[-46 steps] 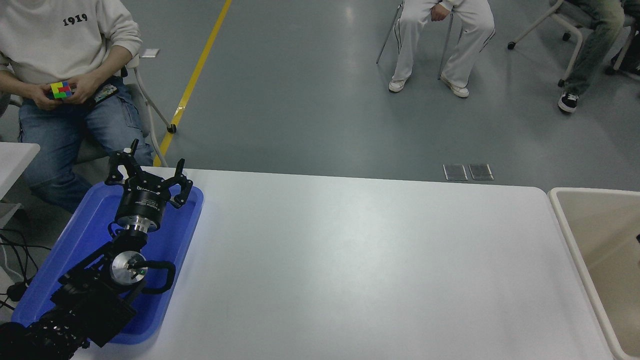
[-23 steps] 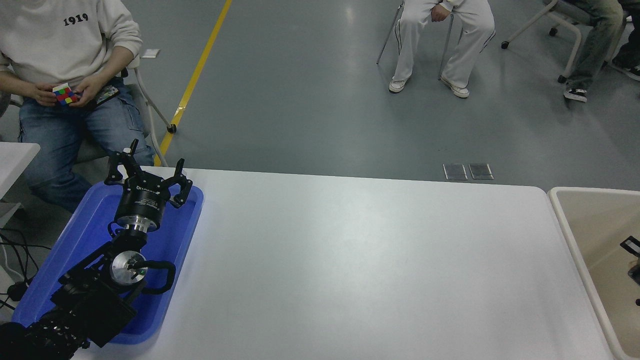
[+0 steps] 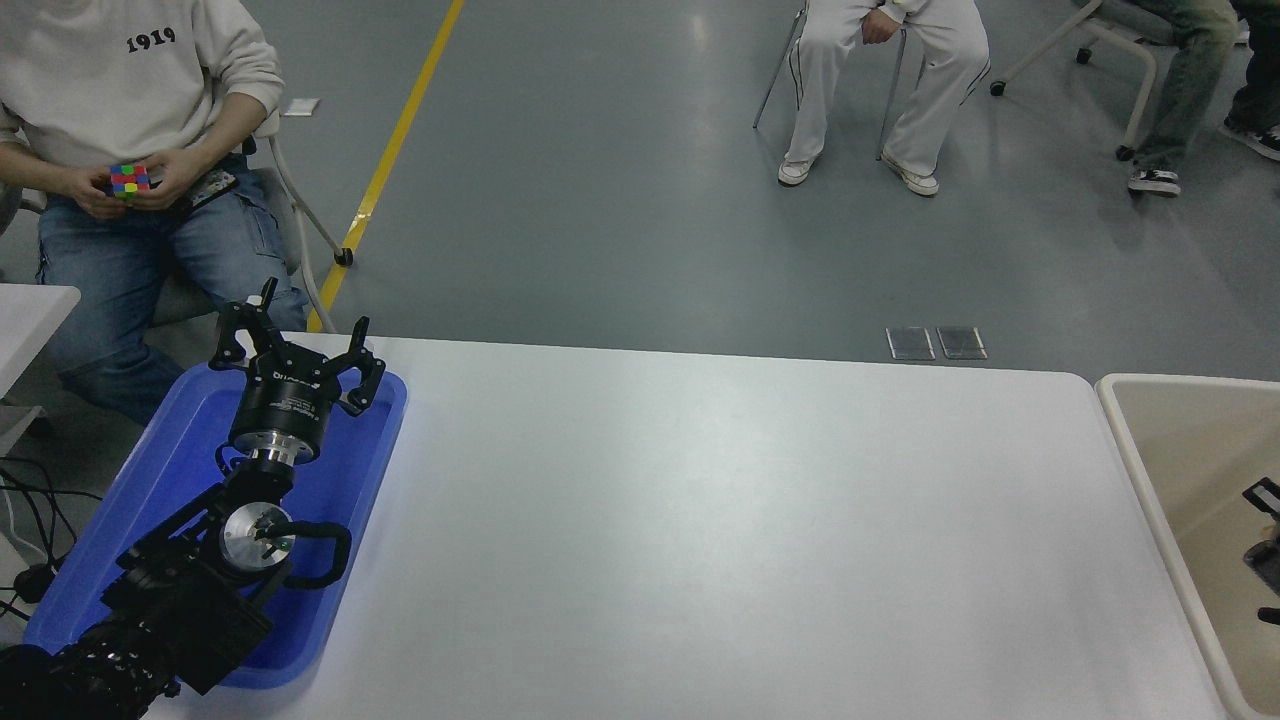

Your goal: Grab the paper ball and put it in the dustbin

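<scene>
Right gripper (image 3: 1265, 555) is barely showing at the picture's right edge over the dustbin (image 3: 1130, 420); whether it is spread or pinching, I cannot tell. No paper ball is showing anywhere, so progress is unclear. Left gripper (image 3: 297, 352) is hanging spread over the blue tray (image 3: 90, 560).

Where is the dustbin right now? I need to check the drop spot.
In the head view the dustbin sits at the far right edge, against the white table's right end, partly cut off by the frame.
</scene>
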You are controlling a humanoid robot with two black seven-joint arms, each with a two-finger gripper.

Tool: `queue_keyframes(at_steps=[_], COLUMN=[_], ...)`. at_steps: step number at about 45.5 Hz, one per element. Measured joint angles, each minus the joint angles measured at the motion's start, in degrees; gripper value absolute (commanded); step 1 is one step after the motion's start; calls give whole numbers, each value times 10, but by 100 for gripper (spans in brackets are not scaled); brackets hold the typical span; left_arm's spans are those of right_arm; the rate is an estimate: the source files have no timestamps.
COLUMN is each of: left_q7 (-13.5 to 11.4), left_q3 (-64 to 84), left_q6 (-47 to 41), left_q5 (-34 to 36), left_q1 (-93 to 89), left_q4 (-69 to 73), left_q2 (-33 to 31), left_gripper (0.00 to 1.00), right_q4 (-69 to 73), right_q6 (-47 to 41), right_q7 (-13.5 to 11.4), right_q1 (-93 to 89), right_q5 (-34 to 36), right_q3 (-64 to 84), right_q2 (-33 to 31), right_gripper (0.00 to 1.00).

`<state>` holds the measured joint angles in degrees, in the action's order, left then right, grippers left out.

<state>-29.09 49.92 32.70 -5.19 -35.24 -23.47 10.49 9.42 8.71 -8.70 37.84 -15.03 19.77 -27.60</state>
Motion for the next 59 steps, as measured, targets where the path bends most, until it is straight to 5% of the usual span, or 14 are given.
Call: queue_keyframes(at_steps=[2,34,59], left_q7=[0,0,1], left_q3=[0,0,0], left_q6=[0,0,0], left_q5=[0,0,0], left_q1=[0,0,0], left_q4=[0,0,0], left_q2=[0,0,0], left_gripper=[100,100,100], right_q4=[0,1,107], right_q6=[1,21,13], right_q7=[0,0,0], right_q1=[-1,6,5], right_q5=[0,0,-1], right_q3=[0,-18,-323], right_q2=[-1,-6,-63], right_gripper=[95,99,100])
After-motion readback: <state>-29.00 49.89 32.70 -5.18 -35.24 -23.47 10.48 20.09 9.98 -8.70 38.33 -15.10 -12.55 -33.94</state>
